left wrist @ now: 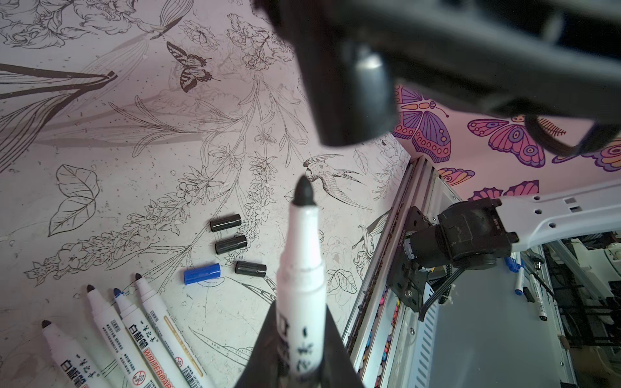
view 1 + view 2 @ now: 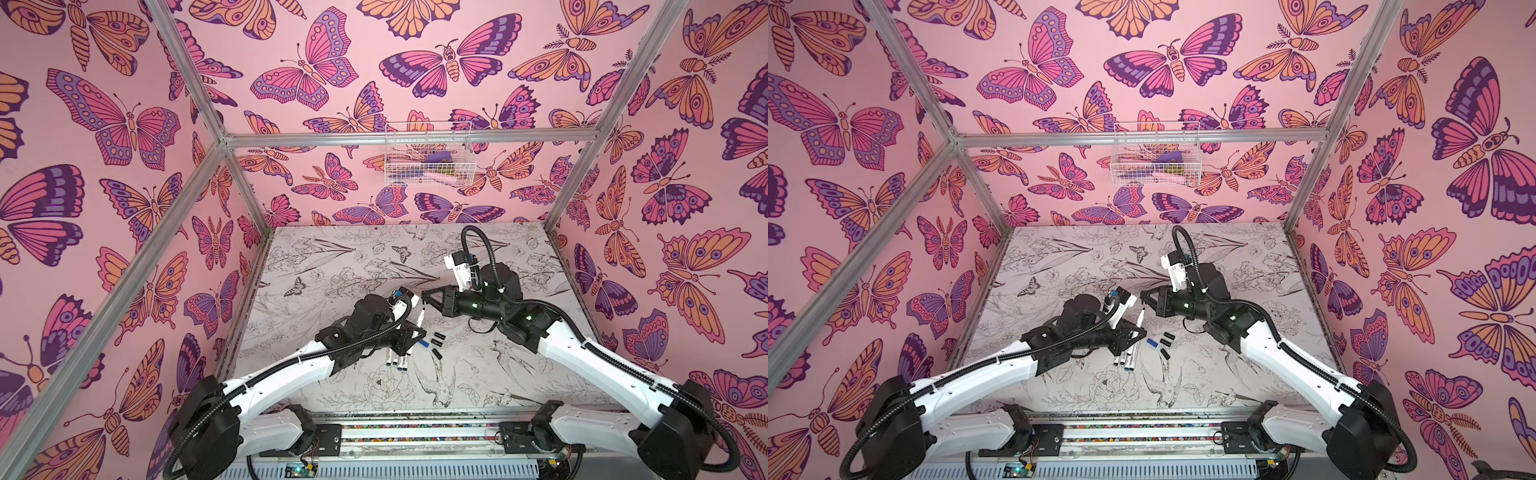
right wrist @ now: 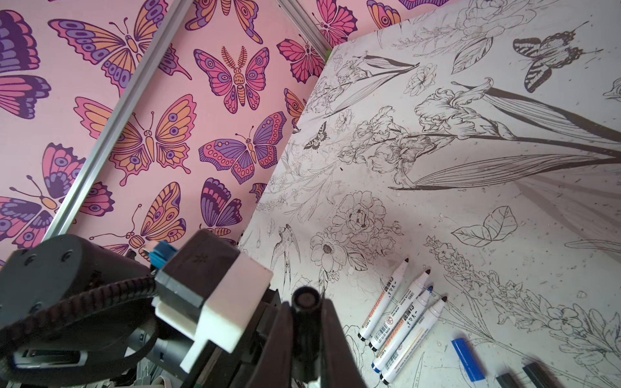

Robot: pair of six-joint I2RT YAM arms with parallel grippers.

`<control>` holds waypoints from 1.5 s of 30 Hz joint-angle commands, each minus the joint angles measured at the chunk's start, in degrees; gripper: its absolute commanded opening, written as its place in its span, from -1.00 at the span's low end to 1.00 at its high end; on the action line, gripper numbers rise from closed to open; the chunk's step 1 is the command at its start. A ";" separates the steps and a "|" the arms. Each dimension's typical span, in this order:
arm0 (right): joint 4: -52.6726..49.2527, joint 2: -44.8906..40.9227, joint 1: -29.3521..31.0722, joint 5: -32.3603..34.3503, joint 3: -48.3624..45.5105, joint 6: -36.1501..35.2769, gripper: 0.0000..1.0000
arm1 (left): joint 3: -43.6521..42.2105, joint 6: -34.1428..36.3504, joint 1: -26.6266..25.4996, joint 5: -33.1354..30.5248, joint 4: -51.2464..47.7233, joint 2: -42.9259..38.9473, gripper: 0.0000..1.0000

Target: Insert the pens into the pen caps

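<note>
The left gripper (image 1: 300, 319) clamps a pen (image 1: 302, 255), its tip near the black cap (image 3: 305, 298) pinched by the right gripper (image 3: 305, 322). Below lie four pens (image 1: 139, 339), a blue cap (image 1: 202, 273) and three black caps (image 1: 231, 244).

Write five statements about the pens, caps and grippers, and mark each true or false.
1. The left gripper is shut on a pen. True.
2. The right gripper is open and empty. False: it is shut on a black cap.
3. The blue cap lies on the table. True.
4. Five pens lie on the table. False: four loose pens lie there, and the fifth is in the left gripper.
5. The gripped pen is capped. False: its tip is bare and apart from the black cap.
</note>
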 commanded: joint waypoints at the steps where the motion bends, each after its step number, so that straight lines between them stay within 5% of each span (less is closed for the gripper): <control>1: -0.07 0.71 0.58 0.86 -0.30 -0.95 -1.00 | 0.88 0.43 -0.28 0.48 1.31 -0.28 -1.00; 45: 2.93 -5.00 2.25 0.79 -7.06 2.73 -1.00 | -0.12 -5.45 0.64 -1.04 12.45 0.70 -1.00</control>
